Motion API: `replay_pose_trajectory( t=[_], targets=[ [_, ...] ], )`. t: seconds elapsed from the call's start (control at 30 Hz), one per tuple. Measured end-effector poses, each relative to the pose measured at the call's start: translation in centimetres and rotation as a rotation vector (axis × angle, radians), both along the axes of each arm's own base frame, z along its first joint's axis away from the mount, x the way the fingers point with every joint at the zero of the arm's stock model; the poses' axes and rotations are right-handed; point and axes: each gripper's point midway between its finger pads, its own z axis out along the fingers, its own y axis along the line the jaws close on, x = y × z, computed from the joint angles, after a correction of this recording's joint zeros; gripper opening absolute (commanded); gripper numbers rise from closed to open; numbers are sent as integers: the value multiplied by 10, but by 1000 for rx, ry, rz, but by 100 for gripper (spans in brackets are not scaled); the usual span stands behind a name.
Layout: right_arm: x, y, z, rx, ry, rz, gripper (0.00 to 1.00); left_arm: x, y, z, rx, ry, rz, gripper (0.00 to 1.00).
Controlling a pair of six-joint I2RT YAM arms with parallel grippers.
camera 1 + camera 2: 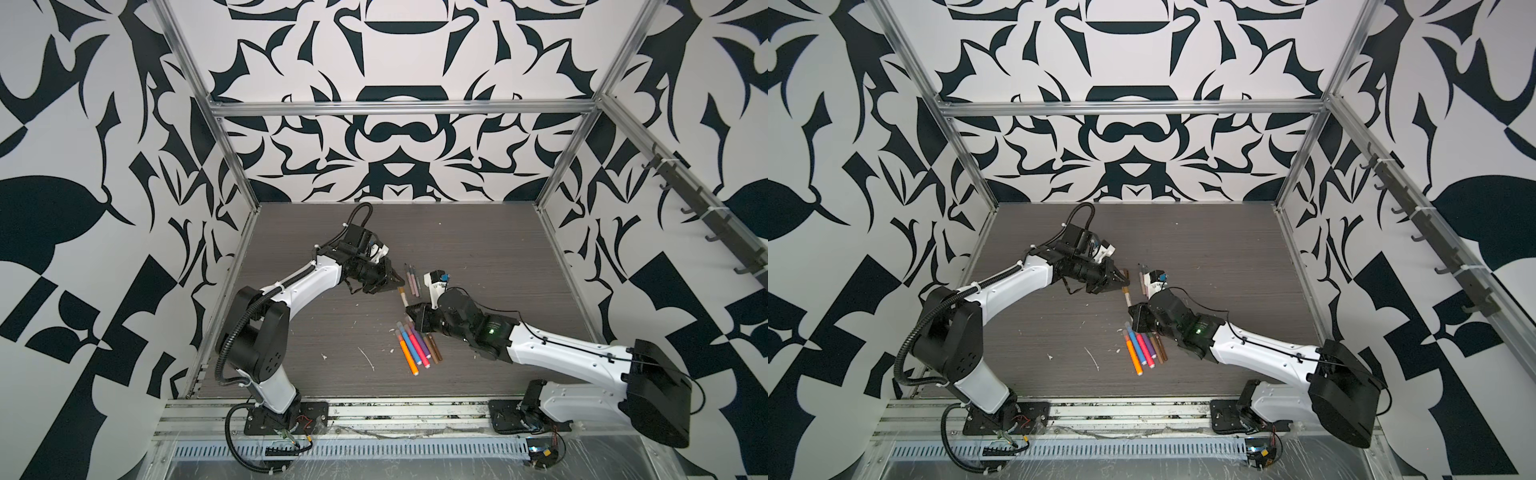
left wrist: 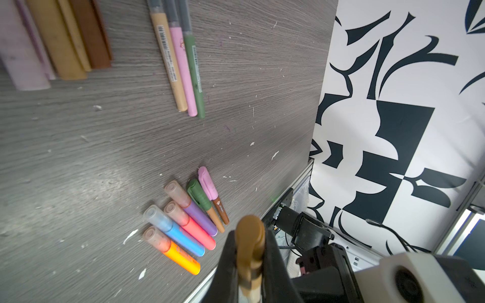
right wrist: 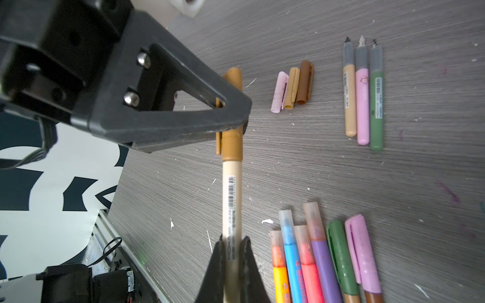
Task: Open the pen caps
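A cream pen (image 3: 232,199) hangs above the table between my two grippers, also seen in a top view (image 1: 402,296). Its ochre pen cap (image 3: 232,141) sits on its end. My left gripper (image 2: 249,251) is shut on that cap (image 2: 249,233). My right gripper (image 3: 232,244) is shut on the pen's barrel. Three loose pen caps (image 3: 292,89), pink, tan and brown, lie side by side on the table. Beside them lie three uncapped pens (image 3: 363,99), peach, pink and green. Several capped pens (image 3: 315,262) lie in a row near my right gripper (image 1: 411,311).
White flecks (image 1: 365,357) are scattered over the grey wood-grain table (image 1: 498,270). A metal rail (image 1: 332,405) runs along the table's front edge by both arm bases. Patterned walls close in the left, back and right sides.
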Motion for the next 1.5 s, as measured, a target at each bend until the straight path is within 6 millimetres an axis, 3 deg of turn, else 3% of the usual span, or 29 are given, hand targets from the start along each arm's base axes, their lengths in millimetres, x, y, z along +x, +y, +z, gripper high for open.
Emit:
replay_pose_trajectory(
  t=[0.1, 0.23, 0.27, 0.33, 0.4, 0.47, 0.53, 0.57, 0.73, 0.9, 1.1, 1.13, 1.23, 1.5],
  targets=[
    [1, 2, 3, 19, -1, -2, 0, 9, 9, -5, -12, 41, 35, 0],
    [-48, -8, -29, -50, 137, 113, 0, 96, 70, -12, 25, -103, 306, 0],
    [-57, -12, -36, -69, 166, 130, 0, 112, 88, -12, 36, -128, 372, 0],
    [-65, -20, -43, -93, 200, 134, 0, 127, 104, -8, 45, -167, 432, 0],
    [-67, -23, -43, -97, 210, 134, 3, 130, 102, -6, 42, -189, 435, 0],
    [-67, -26, -44, -101, 219, 129, 36, 128, 96, -5, 39, -191, 421, 0],
    [-66, -28, -46, -116, 230, 138, 58, 126, 90, -5, 31, -194, 406, 0],
    [-64, -30, -46, -125, 235, 140, 64, 123, 88, -6, 27, -192, 396, 0],
    [-37, -31, -32, -123, 233, 148, 69, 92, 68, -11, -8, -152, 311, 0],
    [-3, -24, -15, -97, 218, 166, 68, 43, 34, -6, -50, -132, 179, 0],
    [12, -1, -7, -95, 216, 243, 60, 1, 5, 8, -87, -141, 74, 0],
    [13, 1, -7, -96, 218, 252, 53, -2, 3, 10, -90, -140, 70, 0],
    [14, 6, -13, -102, 231, 273, 0, -4, 2, 12, -95, -142, 69, 0],
    [8, 12, -10, -49, 178, 290, 0, 5, 6, 13, -87, -120, 70, 0]
  ],
)
